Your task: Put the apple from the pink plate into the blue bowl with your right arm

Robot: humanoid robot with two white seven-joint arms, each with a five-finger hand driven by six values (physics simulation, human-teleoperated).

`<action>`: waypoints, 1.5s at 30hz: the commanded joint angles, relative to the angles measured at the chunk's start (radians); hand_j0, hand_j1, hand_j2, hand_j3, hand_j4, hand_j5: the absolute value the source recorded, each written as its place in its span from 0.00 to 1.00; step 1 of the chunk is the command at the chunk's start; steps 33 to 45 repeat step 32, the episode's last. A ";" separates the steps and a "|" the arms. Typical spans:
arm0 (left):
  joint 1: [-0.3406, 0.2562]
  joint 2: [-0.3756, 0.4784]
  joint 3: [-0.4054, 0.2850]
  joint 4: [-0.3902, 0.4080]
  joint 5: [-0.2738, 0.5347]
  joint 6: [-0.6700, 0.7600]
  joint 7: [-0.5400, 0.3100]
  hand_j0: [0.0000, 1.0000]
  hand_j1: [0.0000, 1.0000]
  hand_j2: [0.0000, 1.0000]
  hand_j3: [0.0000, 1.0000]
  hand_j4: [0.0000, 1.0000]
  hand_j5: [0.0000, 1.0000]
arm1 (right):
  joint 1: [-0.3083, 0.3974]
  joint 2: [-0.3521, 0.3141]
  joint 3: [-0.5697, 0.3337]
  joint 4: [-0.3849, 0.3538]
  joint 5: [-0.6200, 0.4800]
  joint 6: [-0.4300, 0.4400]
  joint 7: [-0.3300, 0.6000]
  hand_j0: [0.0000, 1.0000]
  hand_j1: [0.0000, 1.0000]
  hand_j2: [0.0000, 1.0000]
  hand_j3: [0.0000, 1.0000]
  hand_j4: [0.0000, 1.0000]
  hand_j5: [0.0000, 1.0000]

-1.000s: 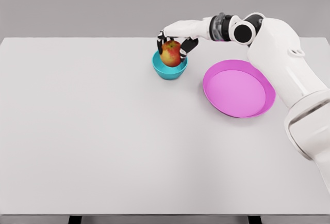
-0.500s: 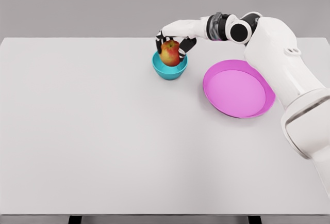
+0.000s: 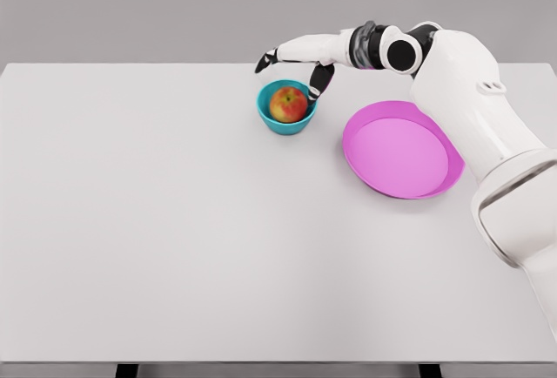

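A red and yellow apple [image 3: 288, 104] lies inside the small blue bowl [image 3: 286, 122] at the back middle of the table. My right hand [image 3: 291, 66] hovers just above and behind the bowl, fingers spread wide, touching nothing. The thumb [image 3: 319, 80] hangs beside the bowl's right rim. To the right of the bowl sits the pink plate [image 3: 402, 149], with nothing on it. The right arm comes in from the right edge and reaches across the plate's far side. My left arm does not show.
The white table [image 3: 174, 221] spans the whole view, with its front edge near the bottom of the picture. A grey wall stands behind its far edge.
The right hand has spread its fingers and let go of the apple, which dropped from the grasp into the blue bowl. The hand itself stayed almost where it was.
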 commanded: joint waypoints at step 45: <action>0.000 0.000 -0.002 0.000 0.001 0.000 0.000 1.00 1.00 1.00 1.00 1.00 1.00 | 0.788 -0.424 -0.875 -0.929 -0.156 -0.072 0.034 1.00 1.00 1.00 1.00 1.00 1.00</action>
